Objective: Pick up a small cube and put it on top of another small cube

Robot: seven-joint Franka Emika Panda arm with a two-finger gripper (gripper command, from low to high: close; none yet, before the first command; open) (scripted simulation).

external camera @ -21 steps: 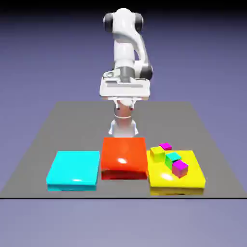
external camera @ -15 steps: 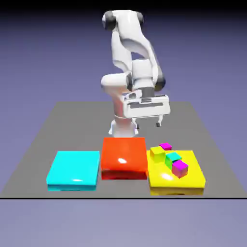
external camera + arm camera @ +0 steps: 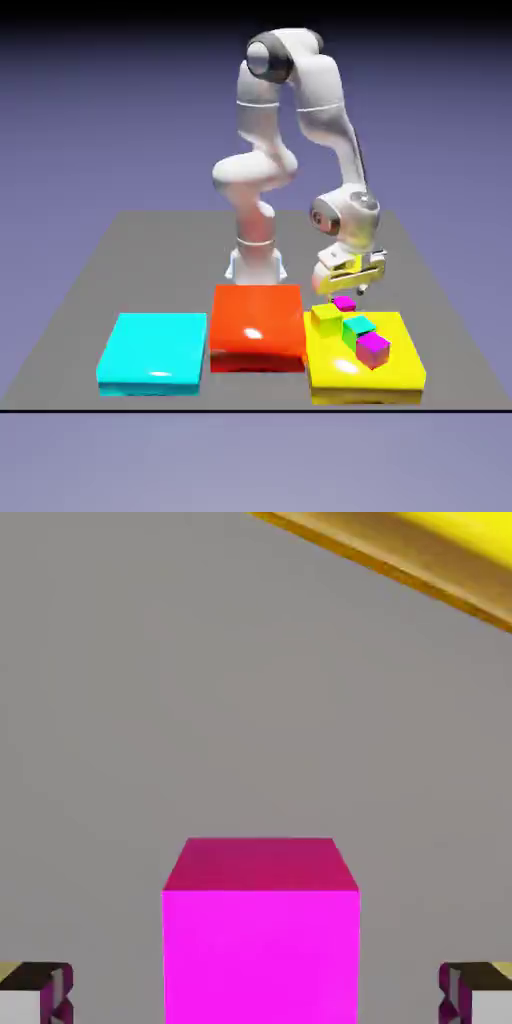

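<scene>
The open claw (image 3: pixel 346 297) is straddling the magenta cube (image 3: pixel 261 957) at six o'clock in the hand view, presumably lining up a grasp.

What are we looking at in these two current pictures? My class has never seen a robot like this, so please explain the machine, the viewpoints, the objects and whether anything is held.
This is a computer-rendered scene. The white machine is a jointed robot arm ending in a two-finger gripper.

The exterior view comes from a fixed camera facing the robot across the table. On it lie three flat blocks: cyan, red and yellow. Small coloured cubes sit on the yellow one, and a magenta cube lies just behind it.

The hand view comes from a camera on the gripper, looking along it. The magenta cube appears large between the fingertips, with gaps on both sides: the gripper is open and holds nothing.
</scene>
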